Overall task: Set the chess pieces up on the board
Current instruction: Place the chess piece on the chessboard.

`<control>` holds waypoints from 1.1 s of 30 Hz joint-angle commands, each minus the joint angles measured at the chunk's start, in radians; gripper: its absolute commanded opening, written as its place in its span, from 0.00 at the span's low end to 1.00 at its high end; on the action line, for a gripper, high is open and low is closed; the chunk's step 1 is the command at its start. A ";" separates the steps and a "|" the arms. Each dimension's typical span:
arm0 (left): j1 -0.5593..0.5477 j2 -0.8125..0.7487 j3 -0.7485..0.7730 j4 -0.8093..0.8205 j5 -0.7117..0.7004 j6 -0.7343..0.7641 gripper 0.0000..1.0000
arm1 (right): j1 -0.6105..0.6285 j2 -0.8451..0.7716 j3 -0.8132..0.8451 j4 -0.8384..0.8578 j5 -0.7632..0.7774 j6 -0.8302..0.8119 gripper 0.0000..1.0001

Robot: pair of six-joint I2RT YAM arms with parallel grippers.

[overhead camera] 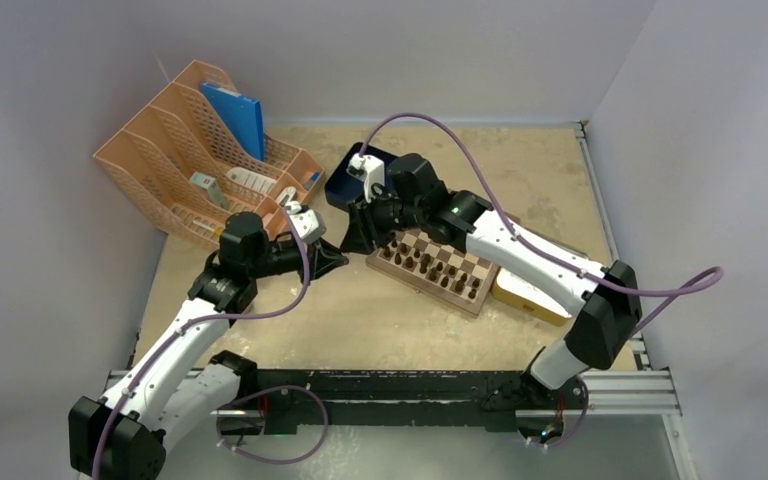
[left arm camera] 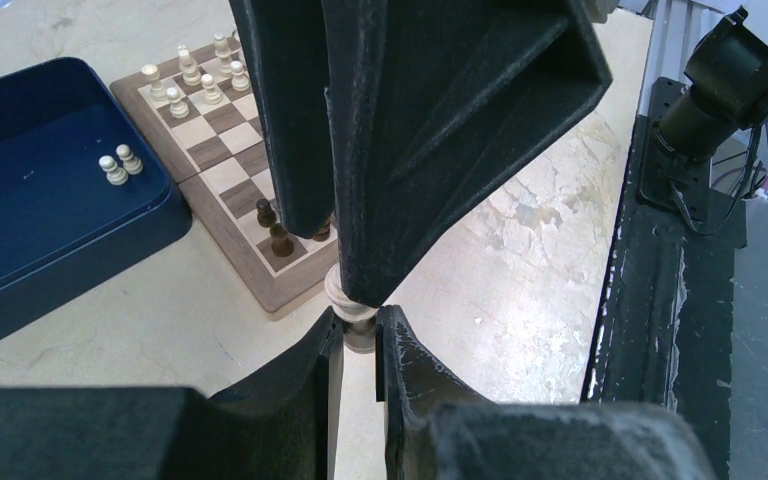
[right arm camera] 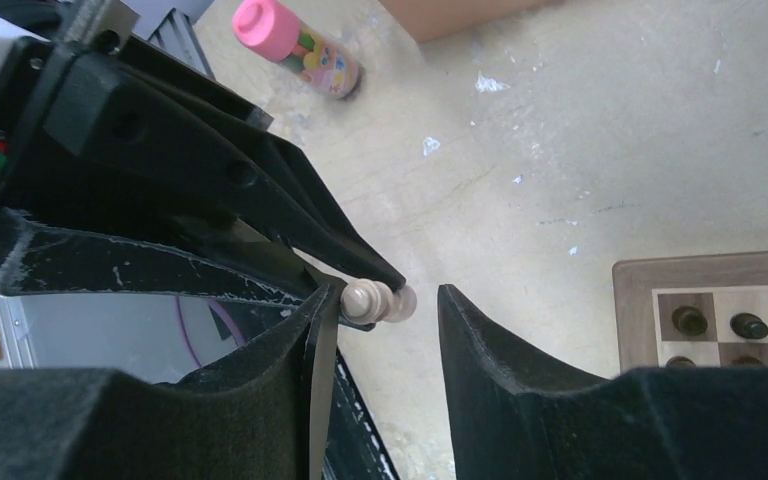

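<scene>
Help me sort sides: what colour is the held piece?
Pale cream piece, clearest in right wrist view.

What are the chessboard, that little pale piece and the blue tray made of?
Chessboard: wood, faint grain showing, satin finish. Pale chess piece: probably light unpainted wood, turned smooth. Blue tray: smooth dark blue with a slight sheen; plastic or painted metal, hard to tell.

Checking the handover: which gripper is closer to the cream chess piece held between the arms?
Left. The left gripper is clamped on the cream chess piece; the right gripper stands open around it, one finger clearly apart from it.
</scene>
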 commanded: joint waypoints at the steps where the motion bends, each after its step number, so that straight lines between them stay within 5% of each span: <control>1: -0.005 -0.004 0.027 0.031 0.013 0.015 0.00 | 0.011 0.004 0.049 -0.026 -0.005 -0.035 0.43; 12: -0.005 0.000 0.027 0.024 0.020 0.016 0.00 | 0.034 0.043 0.067 -0.040 0.000 -0.049 0.34; 20: -0.005 -0.004 0.026 0.021 -0.009 0.003 0.02 | 0.034 0.022 0.067 -0.018 0.047 -0.047 0.12; 29: -0.005 0.017 0.056 -0.009 -0.092 -0.042 0.50 | 0.018 -0.009 0.040 0.031 0.302 0.034 0.08; 33: -0.005 0.002 0.062 -0.014 -0.113 -0.055 0.55 | -0.007 -0.027 0.027 0.044 0.467 0.059 0.08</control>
